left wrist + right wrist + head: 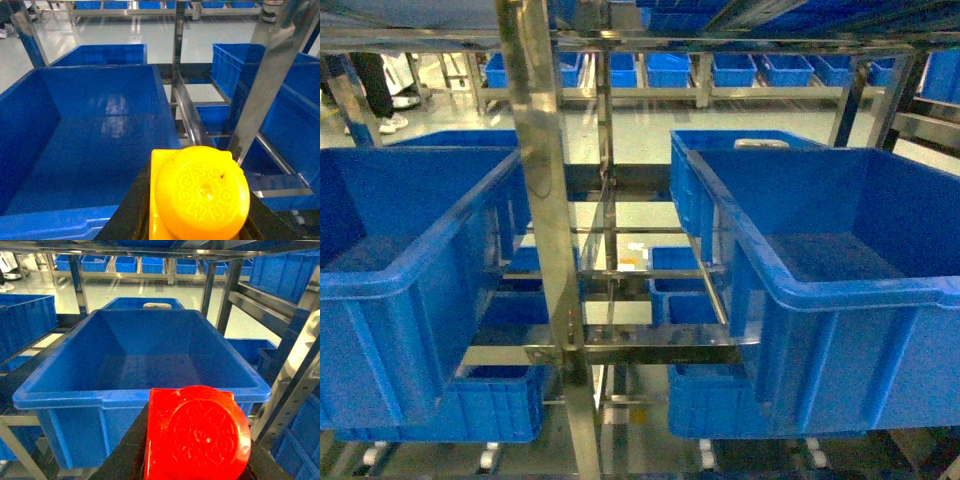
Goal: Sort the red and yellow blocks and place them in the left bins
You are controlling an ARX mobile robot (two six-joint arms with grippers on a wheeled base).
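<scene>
Seen stud-on at the bottom of the left wrist view, the orange-yellow block (200, 192) sits in my left gripper (197, 212), which is shut on it with black fingers (131, 215) on both sides. It hangs over the near rim of a large blue left bin (50, 220) whose floor is bare. In the right wrist view my right gripper (195, 452) is shut on the red block (197, 432), in front of another big blue crate (75, 397). The head view shows the left bin (380, 350) and the right crate (840, 290), but neither gripper.
A shiny steel upright (545, 200) stands between the two crates, with cross rails behind it. More blue crates (510, 400) sit on the lower level. Small blue bins (670, 68) line far shelving. A second large crate (450, 137) stands behind the left one.
</scene>
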